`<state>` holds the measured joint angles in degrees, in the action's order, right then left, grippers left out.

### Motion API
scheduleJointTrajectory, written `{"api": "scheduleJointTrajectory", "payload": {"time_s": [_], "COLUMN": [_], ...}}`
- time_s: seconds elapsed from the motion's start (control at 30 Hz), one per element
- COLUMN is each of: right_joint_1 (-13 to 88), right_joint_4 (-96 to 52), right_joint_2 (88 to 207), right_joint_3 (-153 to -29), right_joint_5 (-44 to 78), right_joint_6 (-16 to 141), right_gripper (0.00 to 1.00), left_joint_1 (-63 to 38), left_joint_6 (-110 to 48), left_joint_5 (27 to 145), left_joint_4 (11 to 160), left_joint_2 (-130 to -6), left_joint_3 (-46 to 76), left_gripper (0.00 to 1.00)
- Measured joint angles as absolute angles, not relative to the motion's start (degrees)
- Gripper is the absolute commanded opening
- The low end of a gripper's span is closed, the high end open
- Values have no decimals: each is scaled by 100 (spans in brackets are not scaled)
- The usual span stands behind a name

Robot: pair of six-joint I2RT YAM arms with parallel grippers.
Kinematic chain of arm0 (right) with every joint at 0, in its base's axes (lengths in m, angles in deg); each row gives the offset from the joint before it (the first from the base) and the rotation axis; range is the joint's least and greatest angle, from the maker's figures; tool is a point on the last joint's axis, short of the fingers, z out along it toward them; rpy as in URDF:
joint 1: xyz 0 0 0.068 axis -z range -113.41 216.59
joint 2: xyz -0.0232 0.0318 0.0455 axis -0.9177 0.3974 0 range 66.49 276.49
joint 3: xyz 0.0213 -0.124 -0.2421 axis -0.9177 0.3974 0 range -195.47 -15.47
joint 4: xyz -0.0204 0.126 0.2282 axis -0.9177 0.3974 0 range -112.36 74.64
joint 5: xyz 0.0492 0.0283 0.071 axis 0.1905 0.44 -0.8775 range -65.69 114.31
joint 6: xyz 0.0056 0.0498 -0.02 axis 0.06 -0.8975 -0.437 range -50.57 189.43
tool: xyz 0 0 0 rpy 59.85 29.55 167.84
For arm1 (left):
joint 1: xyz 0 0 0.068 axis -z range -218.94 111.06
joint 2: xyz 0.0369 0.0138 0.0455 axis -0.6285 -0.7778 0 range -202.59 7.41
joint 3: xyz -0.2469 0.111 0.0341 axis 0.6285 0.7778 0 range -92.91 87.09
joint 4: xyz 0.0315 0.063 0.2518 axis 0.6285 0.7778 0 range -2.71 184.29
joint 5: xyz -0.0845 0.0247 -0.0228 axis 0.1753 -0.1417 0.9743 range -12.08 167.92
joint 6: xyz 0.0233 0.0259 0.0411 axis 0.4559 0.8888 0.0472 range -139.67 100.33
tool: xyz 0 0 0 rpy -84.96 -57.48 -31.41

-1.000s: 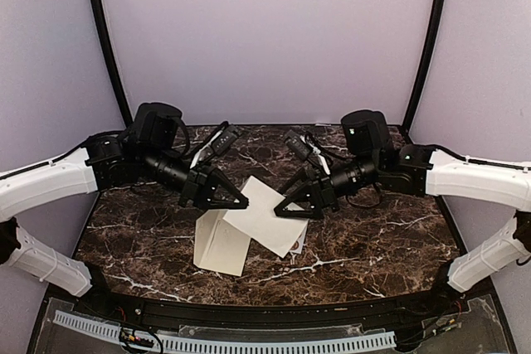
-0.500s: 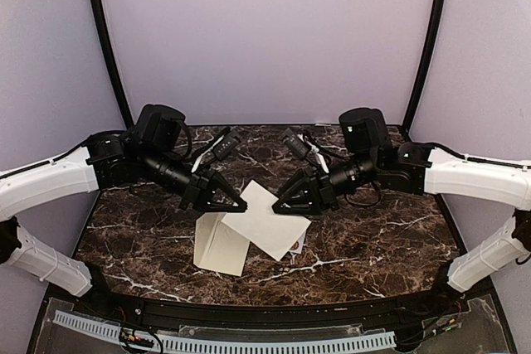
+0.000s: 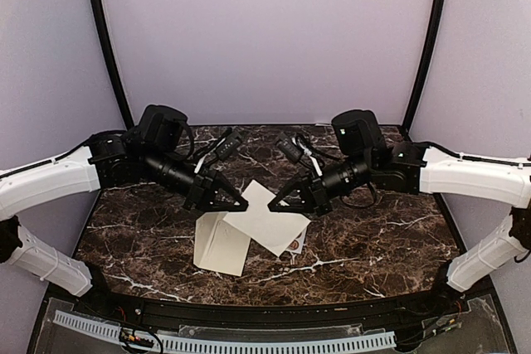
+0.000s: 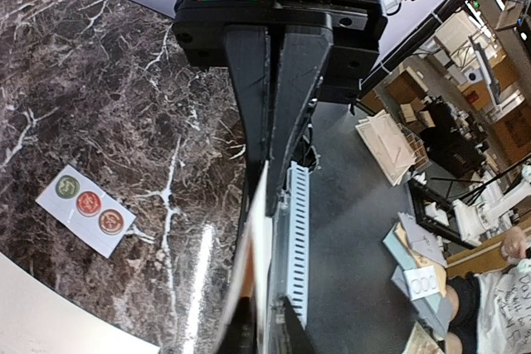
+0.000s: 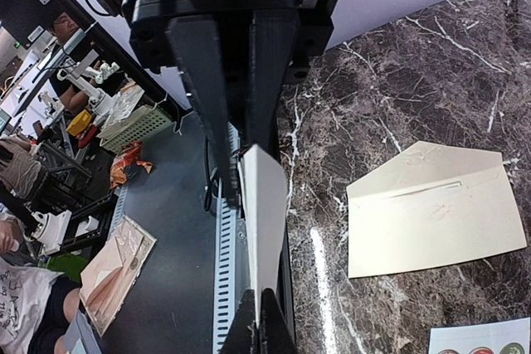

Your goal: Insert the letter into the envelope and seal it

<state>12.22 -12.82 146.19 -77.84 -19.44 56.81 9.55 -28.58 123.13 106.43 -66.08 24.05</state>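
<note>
Jaws of right gripper pinch the white paper letter; those of left gripper are opening. The cream-beige paper envelope lies below; insertion and sealing apparently remain.

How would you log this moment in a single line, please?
left pincer: opening around letter | right pincer: shut on letter | envelope: flat on table, letter not yet inside | sticker strip: on table
</note>
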Motion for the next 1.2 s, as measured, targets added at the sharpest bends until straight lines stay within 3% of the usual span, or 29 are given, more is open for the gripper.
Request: {"api": "scheduleJointTrajectory", "payload": {"time_s": [0.1, 0.23, 0.5, 0.57, 0.67, 0.83, 0.97, 1.03, 1.13, 1.2], "right_joint_1": [1222, 1220, 1220, 1220, 1220, 1220, 1220, 1220, 1220, 1220], "right_joint_4": [-1241, -1197, -1206, -1206, -1210, -1258, -1293, -1293, -1291, -1293], "right_joint_2": [14610, 14608, 14586, 14560, 14518, 14453, 14448, 14448, 14448, 14448], "right_joint_3": [-7784, -7784, -7784, -7784, -7782, -7782, -7782, -7782, -7780, -7780], "right_joint_5": [-1867, -1826, -1852, -1856, -1852, -1854, -1852, -1841, -1797, -1778], "right_joint_6": [5685, 5694, 5694, 5692, 5692, 5689, 5689, 5689, 5676, 5659], "right_gripper": [0, 0, 0, 0, 0, 0, 0, 0, 15, 19], "left_joint_1": [955, 951, 920, 918, 918, 918, 918, 918, 918, 916], "left_joint_6": [-2794, -2748, -2781, -2786, -2816, -2869, -2877, -2880, -2871, -2869], "left_joint_5": [12149, 11854, 11587, 11611, 11727, 11989, 12101, 12125, 12155, 12162], "left_joint_4": [10730, 10757, 10754, 10754, 10752, 10719, 10719, 10719, 10717, 10719], "left_joint_2": [-6608, -6560, -6401, -6429, -6486, -6545, -6588, -6593, -6593, -6593], "left_joint_3": [2311, 2219, 2208, 2208, 2210, 2230, 2243, 2247, 2249, 2252], "left_gripper": [48, 65, 79, 76, 53, 30, 5, 0, 0, 0]}}
